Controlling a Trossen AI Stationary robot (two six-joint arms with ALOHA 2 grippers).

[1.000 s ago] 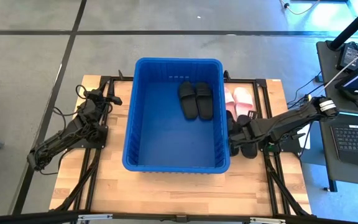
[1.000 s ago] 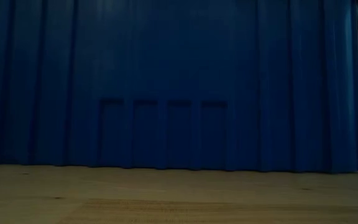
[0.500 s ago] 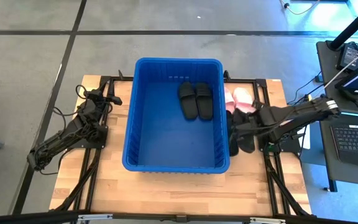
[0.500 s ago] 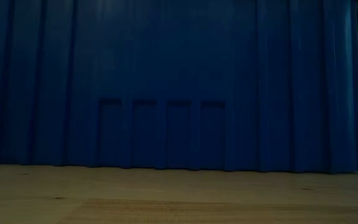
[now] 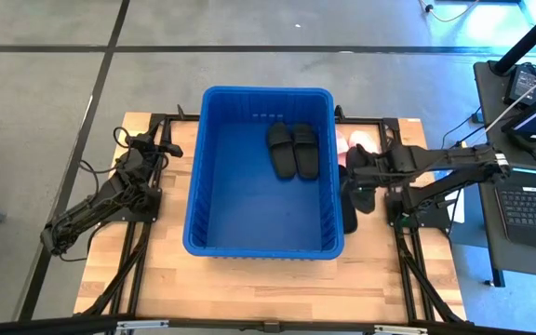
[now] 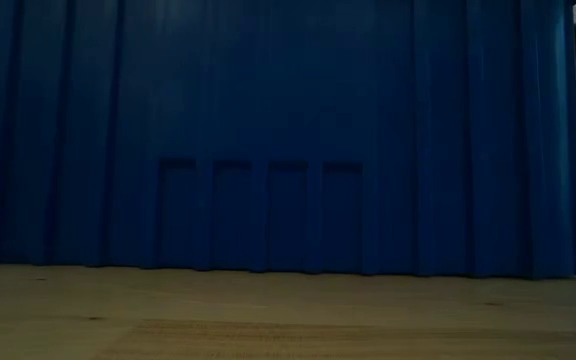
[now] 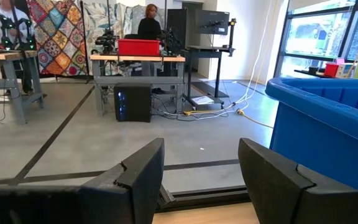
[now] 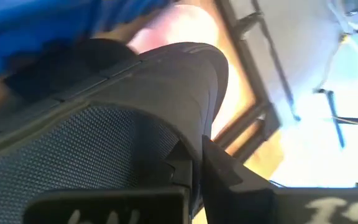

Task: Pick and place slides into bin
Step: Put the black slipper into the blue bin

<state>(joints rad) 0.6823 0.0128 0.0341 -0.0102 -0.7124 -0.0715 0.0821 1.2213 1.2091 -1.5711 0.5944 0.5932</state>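
Slide pinched in my right gripper, just beside the bin's right wall.

Left to right: my left gripper (image 5: pixel 163 149) rests released at the table's (image 5: pixel 156 279) left side, fingers (image 7: pixel 143 176) spread apart, well apart from every slide. The blue bin (image 5: pixel 196 186) stands mid-table with two black slides (image 5: pixel 293 150) lying side by side on its floor near the far right corner. Right of the bin, my right gripper (image 5: pixel 354 174) is clenched on a black slide (image 5: pixel 366 186), its strap (image 8: pixel 160 87) right against my fingers and the sole hanging over the table. The pink slides (image 5: pixel 359 141) lie just beyond it, another black slide (image 5: pixel 349 216) beneath, against the bin's wall.
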